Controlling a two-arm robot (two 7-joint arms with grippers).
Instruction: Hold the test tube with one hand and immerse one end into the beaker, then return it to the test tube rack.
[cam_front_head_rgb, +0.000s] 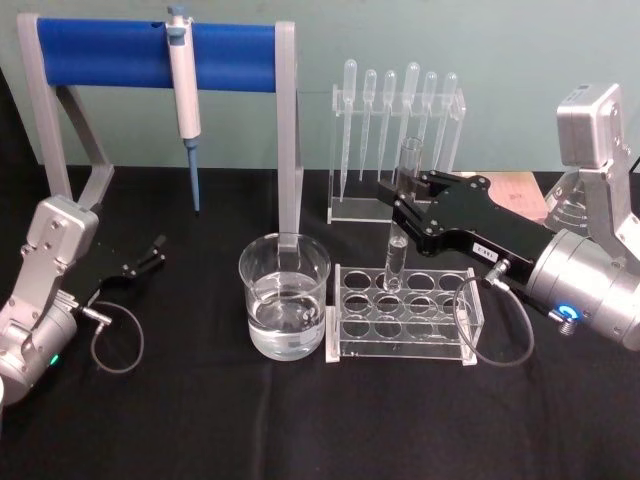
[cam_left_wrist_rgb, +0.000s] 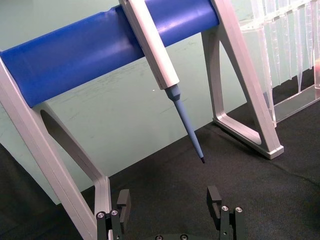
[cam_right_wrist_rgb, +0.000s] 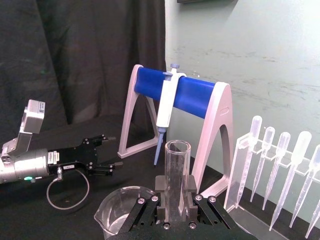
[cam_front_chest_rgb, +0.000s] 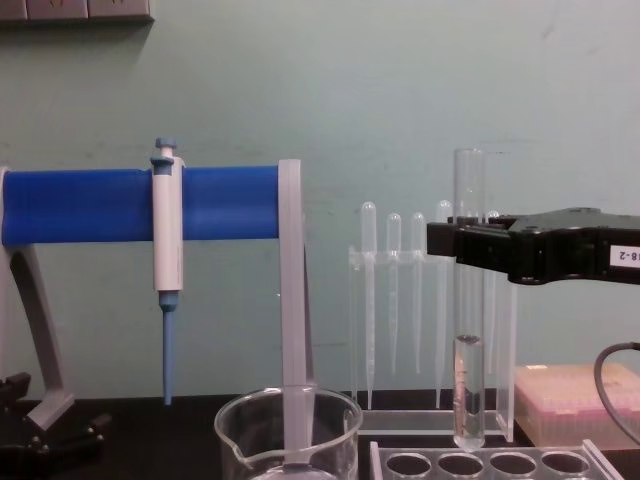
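- The test tube (cam_front_chest_rgb: 468, 300) stands upright with its long axis vertical, open rim at the top and round bottom pointing down.
- The right gripper (cam_front_head_rgb: 402, 200) reaches in from the right and is clamped on the tube's upper part, one finger on each side. The rim stands above the fingers and most of the tube's length hangs below them.
- In the chest view the round end hangs just above the top plate of the test tube rack (cam_front_head_rgb: 470, 320), over its back row of holes, and looks clear of the plate.
- Clear liquid fills the lower part of the tube.
- The beaker (cam_front_head_rgb: 252, 285) stands just beside the rack on the robot's left, holding clear liquid. The tube is apart from it.
- The left gripper (cam_front_head_rgb: 152, 250) sits low over the black table (cam_front_head_rgb: 300, 430) at the far left, fingers spread and holding nothing.
- The black fingers hide a short band of the tube in the chest view, and in the right wrist view they cover everything below the grip.
- The chest view cuts off the beaker's base and most of the rack.
- The clear pipettes (cam_front_head_rgb: 390, 110) behind the tube blur its outline in the head view.
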